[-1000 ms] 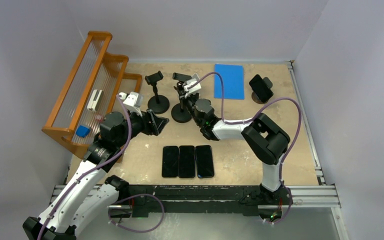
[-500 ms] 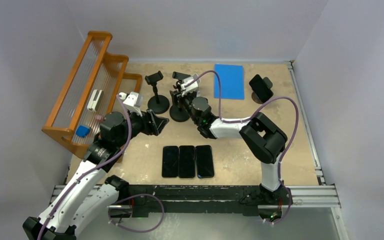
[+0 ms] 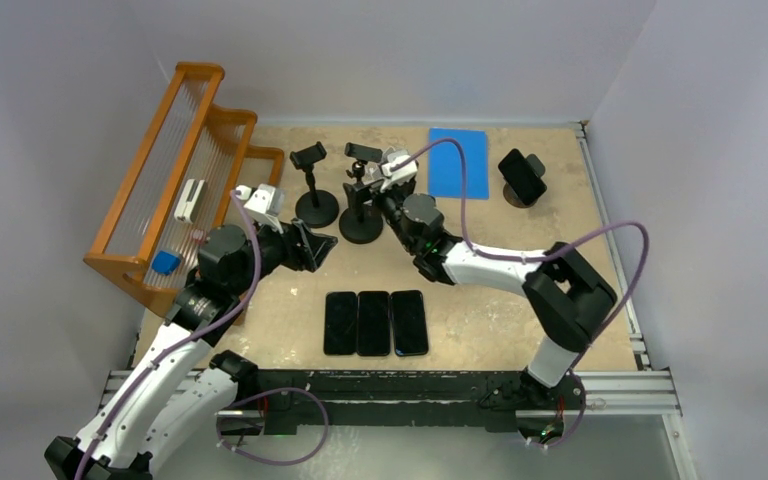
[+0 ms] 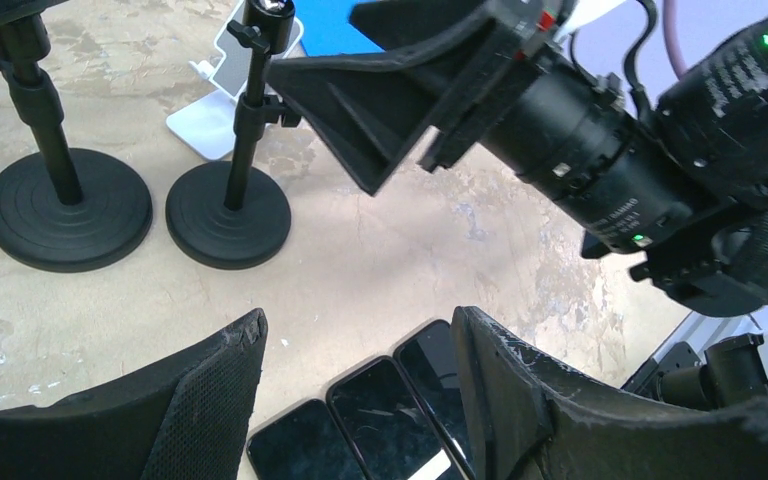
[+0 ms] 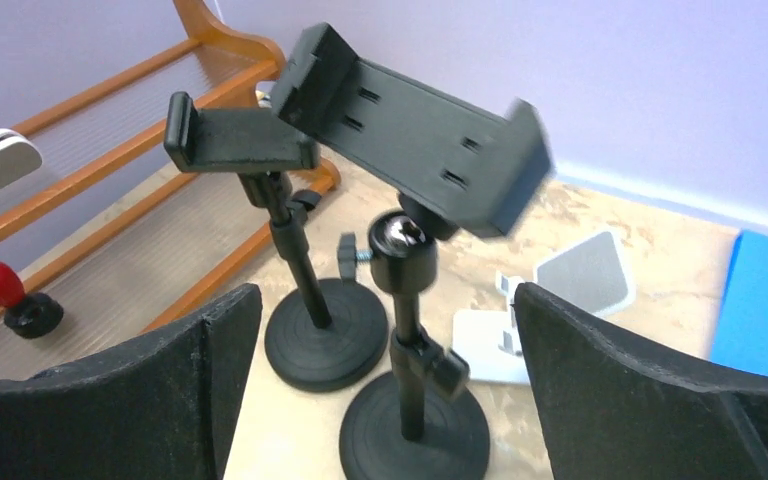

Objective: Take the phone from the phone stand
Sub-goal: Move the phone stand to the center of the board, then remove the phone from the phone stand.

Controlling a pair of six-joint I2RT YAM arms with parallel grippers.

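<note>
- Three spare phones [image 3: 374,322] lie flat, side by side, on the counter [image 3: 490,330] nearest your arms' bases.
- Your left tool [image 3: 314,244] hangs with jaws apart, holding nothing.
- Your right tool [image 5: 388,300] stands wide, facing a black stand [image 5: 408,300], gripping nothing.
- Far right, the phone [image 3: 522,175] sits tilted in its phone stand [image 3: 512,198].

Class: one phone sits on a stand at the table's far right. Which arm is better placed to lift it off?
Right. The phone on its stand is on that arm's side, and the right gripper, jaws open, is nearer to it than the left gripper, which sits further left.
</note>
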